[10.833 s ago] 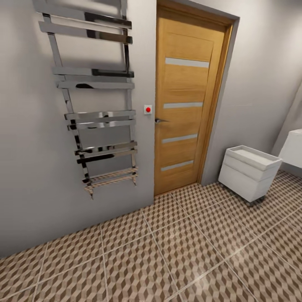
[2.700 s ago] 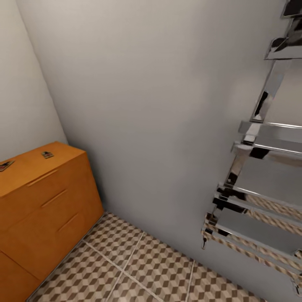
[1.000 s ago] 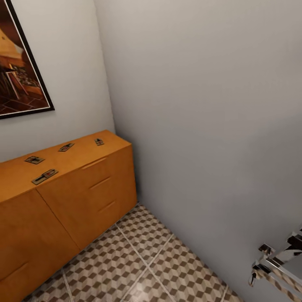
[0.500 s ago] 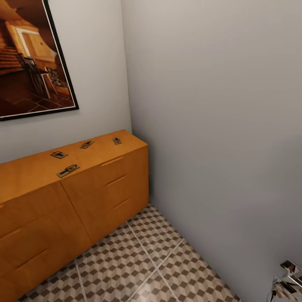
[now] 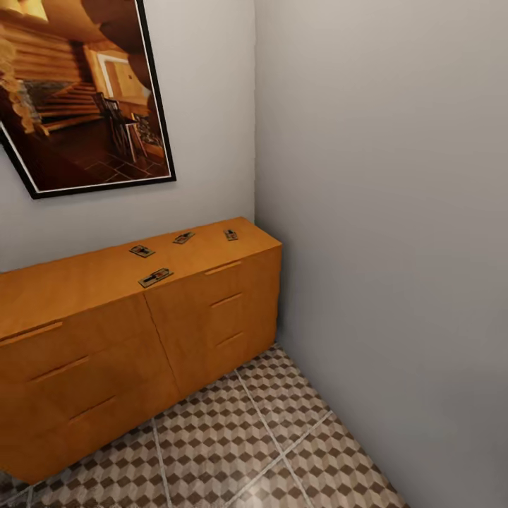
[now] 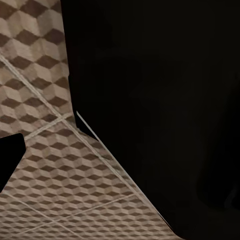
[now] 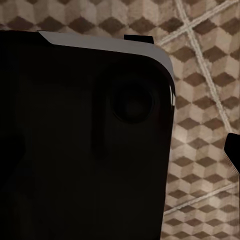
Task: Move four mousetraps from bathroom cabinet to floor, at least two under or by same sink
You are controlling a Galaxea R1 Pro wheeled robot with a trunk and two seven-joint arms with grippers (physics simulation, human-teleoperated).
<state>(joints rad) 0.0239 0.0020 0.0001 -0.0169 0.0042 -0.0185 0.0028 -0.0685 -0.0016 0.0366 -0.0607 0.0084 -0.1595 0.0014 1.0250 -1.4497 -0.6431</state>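
Several small flat brown mousetraps lie on top of the orange wooden cabinet [image 5: 106, 339] against the left wall in the head view: one near the front edge [image 5: 156, 277], one behind it [image 5: 142, 250], one further right [image 5: 184, 238] and one by the cabinet's right end [image 5: 231, 234]. The cube-patterned bathroom floor [image 5: 233, 437] runs in front of the cabinet. The sink is out of view. The left wrist view has a dark finger [image 6: 9, 160] at its edge over the tiles. The right wrist view has a dark finger [image 7: 233, 150] at its edge. Neither shows how the jaws stand.
A framed picture [image 5: 77, 99] hangs above the cabinet. A plain grey wall [image 5: 388, 212] closes the right side and meets the cabinet's right end in the corner. A dark part of the robot's body [image 6: 165, 110] covers much of each wrist view, also [image 7: 80, 140].
The head camera has swung left: the chrome towel rail has left the picture, and the cabinet, the mousetraps and the framed picture have come into it and shifted rightward.
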